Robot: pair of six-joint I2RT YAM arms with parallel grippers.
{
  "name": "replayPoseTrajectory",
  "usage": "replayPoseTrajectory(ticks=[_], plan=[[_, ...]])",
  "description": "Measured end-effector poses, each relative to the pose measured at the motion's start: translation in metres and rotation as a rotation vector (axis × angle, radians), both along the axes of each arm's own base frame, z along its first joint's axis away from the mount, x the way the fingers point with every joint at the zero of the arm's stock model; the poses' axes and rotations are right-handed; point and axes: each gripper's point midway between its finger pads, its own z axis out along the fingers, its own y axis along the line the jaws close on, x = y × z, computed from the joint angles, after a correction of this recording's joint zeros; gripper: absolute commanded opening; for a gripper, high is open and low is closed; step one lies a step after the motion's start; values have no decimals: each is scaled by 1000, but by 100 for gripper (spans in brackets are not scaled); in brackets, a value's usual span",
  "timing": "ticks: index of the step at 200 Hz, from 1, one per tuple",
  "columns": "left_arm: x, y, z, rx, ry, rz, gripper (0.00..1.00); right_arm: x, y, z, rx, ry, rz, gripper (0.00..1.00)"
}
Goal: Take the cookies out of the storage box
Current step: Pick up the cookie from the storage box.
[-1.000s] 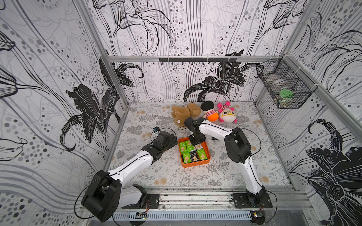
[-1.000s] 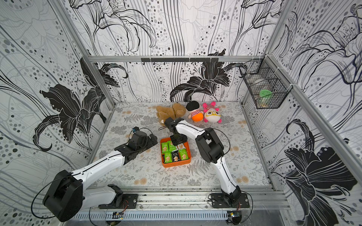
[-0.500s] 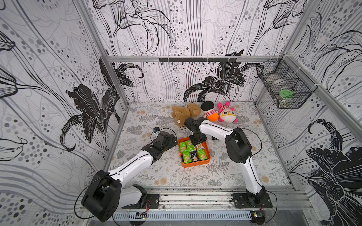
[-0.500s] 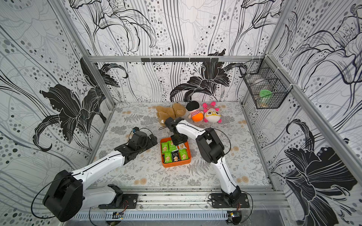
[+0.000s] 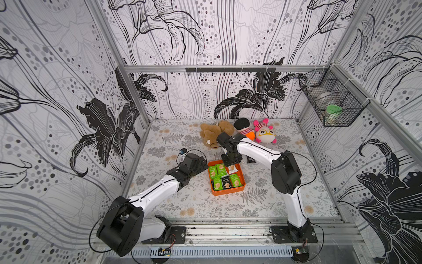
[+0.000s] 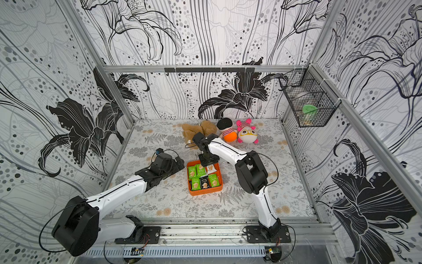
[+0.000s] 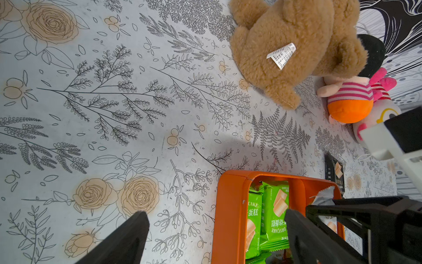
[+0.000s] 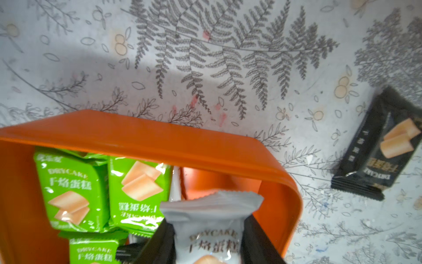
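Note:
The orange storage box (image 5: 228, 193) (image 6: 205, 192) lies mid-table and holds several cookies: green packets (image 5: 217, 170) (image 8: 73, 192), a black one (image 5: 226, 183) and a white one (image 5: 233, 169). My right gripper (image 5: 231, 163) (image 8: 207, 230) reaches down into the box's far right corner and is shut on the white packet (image 8: 212, 219), its top edge standing up between the fingers. One black packet (image 5: 250, 160) (image 8: 376, 148) lies on the table outside, right of the box. My left gripper (image 5: 201, 164) (image 7: 215, 219) stands open at the box's far left corner, held above the table.
A brown plush bear (image 5: 213, 133), a black-haired doll (image 5: 243, 127) and a pink plush (image 5: 265, 134) lie at the back, just beyond the right arm. A black wire basket (image 5: 333, 107) hangs on the right wall.

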Motion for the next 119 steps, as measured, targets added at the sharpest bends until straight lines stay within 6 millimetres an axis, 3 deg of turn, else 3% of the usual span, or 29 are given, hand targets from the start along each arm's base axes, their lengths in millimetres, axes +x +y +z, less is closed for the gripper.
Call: replayPoseTrajectory(ticks=[34, 75, 119], plan=[[0, -1, -6, 3, 18, -6, 97, -2, 11, 9, 76, 2, -10, 39], [3, -7, -4, -9, 21, -19, 97, 4, 19, 36, 169, -38, -19, 38], [10, -12, -2, -20, 15, -25, 97, 27, -1, 56, 223, -83, -91, 38]])
